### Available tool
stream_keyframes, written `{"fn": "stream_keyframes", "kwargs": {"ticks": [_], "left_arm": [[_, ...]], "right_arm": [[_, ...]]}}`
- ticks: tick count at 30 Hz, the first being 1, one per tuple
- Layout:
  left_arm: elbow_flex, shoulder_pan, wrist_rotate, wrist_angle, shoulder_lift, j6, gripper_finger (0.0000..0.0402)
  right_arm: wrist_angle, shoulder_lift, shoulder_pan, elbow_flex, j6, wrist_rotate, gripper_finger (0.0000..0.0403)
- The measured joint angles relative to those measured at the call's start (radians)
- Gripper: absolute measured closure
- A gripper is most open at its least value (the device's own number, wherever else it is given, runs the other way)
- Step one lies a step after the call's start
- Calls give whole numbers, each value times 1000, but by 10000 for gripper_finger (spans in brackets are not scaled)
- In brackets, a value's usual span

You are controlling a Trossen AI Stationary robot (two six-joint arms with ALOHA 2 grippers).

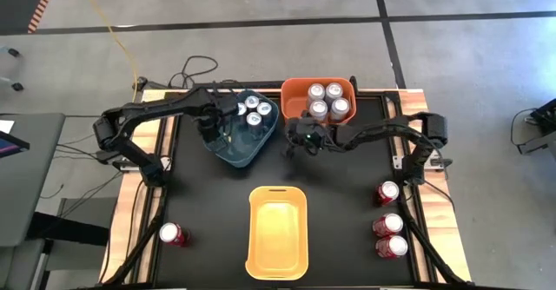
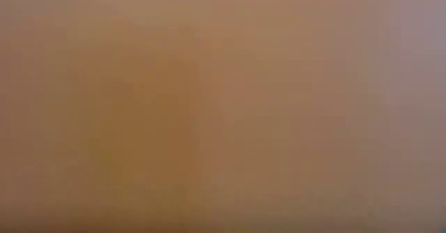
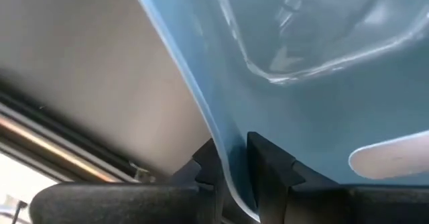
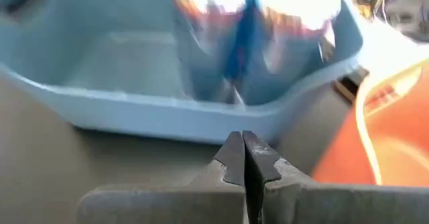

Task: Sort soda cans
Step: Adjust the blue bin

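Two arms reach inward: left claw (image 3: 234, 160) pinches the blue bin's (image 1: 228, 144) wall; right claw (image 4: 242, 158) is closed, empty; low view blurred.

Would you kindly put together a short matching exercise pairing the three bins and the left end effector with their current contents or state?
Things:
1. blue bin
2. orange bin
3. yellow bin
4. left end effector

States:
A. holds four silver-topped cans
B. holds no cans
C. closed on a bin's rim
D. holds cans in one corner, sits tilted beside the orange bin

Pairs: 1-D, 2-A, 3-B, 4-C
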Motion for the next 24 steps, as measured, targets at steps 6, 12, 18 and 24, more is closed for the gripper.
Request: {"fn": "stream_keyframes", "kwargs": {"ticks": [6,12,18,24], "left_arm": [[0,-48,3,-4,-27,3,318],[0,-78,2,-19,-56,-53,260],[0,-102,23,-64,-63,-90,232],[1,-110,23,-53,-64,-100,231]], "right_arm": [[45,85,-37,42,-67,1,395],[59,133,-58,99,-116,5,396],[100,189,-77,158,-175,2,396],[132,223,-101,203,-214,-2,396]]}}
